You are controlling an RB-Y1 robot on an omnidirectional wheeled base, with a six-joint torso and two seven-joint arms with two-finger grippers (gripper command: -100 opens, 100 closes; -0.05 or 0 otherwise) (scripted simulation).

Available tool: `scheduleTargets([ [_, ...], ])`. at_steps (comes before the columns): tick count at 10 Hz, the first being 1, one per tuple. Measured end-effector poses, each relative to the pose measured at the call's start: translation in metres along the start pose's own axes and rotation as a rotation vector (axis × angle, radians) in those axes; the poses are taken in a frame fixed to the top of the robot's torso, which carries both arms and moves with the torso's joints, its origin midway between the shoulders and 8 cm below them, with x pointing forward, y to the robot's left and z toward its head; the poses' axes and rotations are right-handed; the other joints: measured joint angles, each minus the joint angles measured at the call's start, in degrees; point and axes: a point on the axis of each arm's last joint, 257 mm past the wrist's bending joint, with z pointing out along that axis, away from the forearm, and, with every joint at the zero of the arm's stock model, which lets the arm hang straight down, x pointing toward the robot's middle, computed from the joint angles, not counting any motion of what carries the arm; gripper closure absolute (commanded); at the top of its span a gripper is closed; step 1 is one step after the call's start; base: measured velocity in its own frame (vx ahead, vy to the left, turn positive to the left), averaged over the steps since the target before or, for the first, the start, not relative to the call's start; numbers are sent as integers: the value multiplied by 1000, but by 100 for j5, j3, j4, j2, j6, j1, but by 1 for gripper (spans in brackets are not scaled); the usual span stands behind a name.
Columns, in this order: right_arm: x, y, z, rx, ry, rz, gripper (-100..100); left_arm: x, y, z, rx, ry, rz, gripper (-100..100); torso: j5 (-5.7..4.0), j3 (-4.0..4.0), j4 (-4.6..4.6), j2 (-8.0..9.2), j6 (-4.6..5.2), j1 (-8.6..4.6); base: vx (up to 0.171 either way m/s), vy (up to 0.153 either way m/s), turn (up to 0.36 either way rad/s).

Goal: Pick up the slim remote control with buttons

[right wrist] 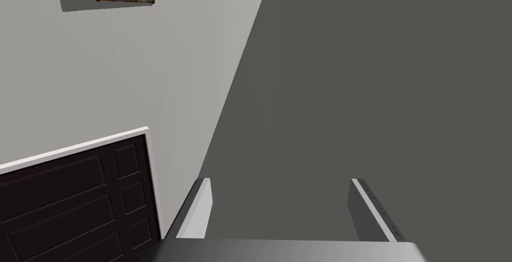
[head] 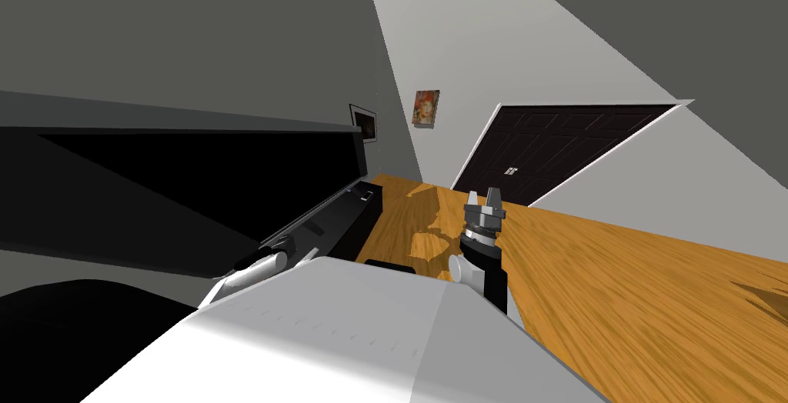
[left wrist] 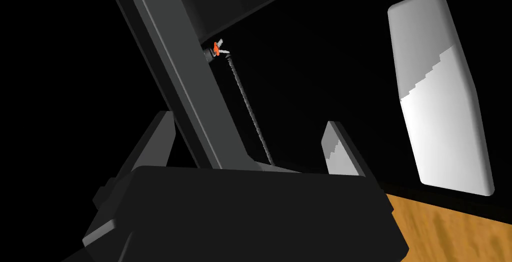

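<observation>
- One slim dark remote (head: 367, 195), likely the task's thing, flat near the far end of the dark unit (head: 323, 214), by its front edge; buttons too small to tell.
- Probably light, stiff and smooth, so apt to slip; best pinched across the narrow width, near the middle of its length.
- Two claws, both empty: left gripper (left wrist: 248, 121) spread wide among dark bars (left wrist: 170, 74), apart from the remote; right gripper (head: 483, 198) up over the wood floor (head: 631, 283), blades parallel and apart.
- One colourful picture (head: 425, 108), one dark-framed picture (head: 364, 123), one dark double door (head: 569, 152).
</observation>
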Motion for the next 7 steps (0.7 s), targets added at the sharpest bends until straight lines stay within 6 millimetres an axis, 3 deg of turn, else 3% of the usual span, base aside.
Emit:
scheduleTargets([
  [7,0,0,0,0,0,0,0,-25,83,7,-250,-37,-171,-100,1,3,1,7,0,4,52,21,-1],
])
